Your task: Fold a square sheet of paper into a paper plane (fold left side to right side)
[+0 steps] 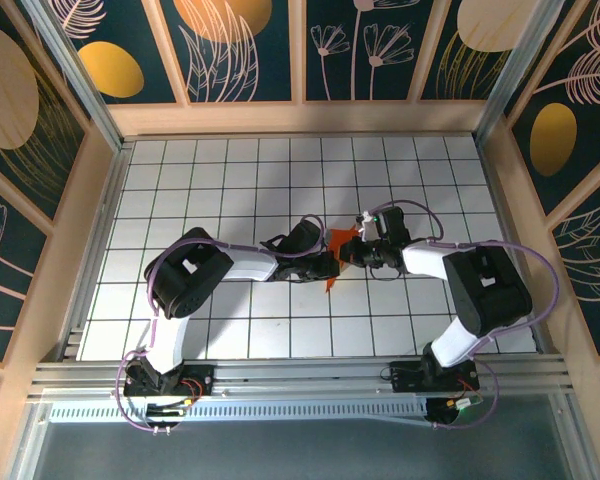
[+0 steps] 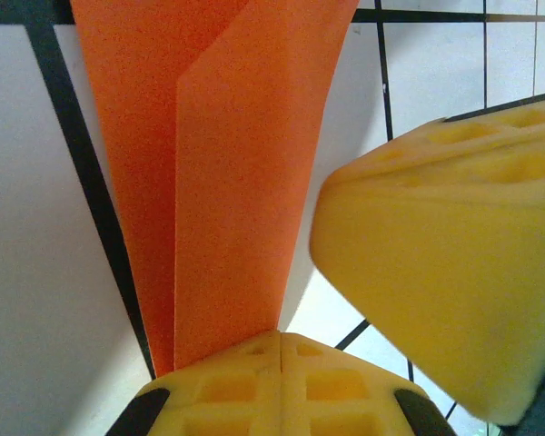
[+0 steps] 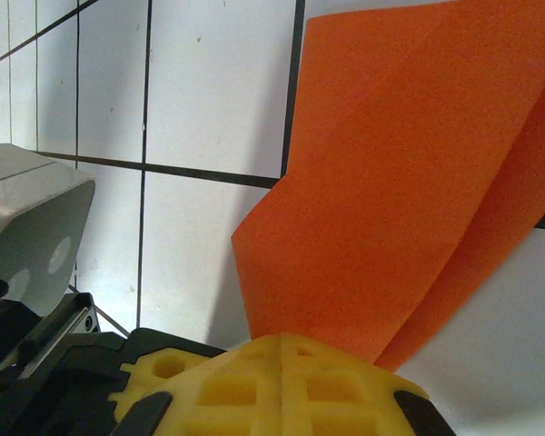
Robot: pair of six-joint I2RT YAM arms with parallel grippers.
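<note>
One bright orange sheet of thin paper [image 1: 336, 248] is hanging over the middle of the white tabletop [image 1: 230, 180], which is ruled into square tiles by dark grid lines. The sheet is sitting between two tools, and whether it is touching the tabletop I cannot tell.

The sheet is showing as a folded, narrowed shape. In the left wrist view two overlapping layers are running lengthwise, divided by a straight creased edge, and the paper is tapering toward the fingertips. In the right wrist view it is fanning out as a broad flap, with a second layer peeking from beneath along the lower right edge. From above, a small pointed tip is sticking out toward the near side.

The left tool [image 2: 282, 350] is clenching the sheet's narrow end, its yellow fingertips pressing together with the paper rising from between them. The right tool [image 3: 283, 350] is likewise clenching the sheet. The two tools are meeting almost nose to nose.

Two black-and-white arms, the left arm [image 1: 185, 275] and the right arm [image 1: 485, 285], are bending inward from a metal rail [image 1: 300, 378] at the near edge.
</note>
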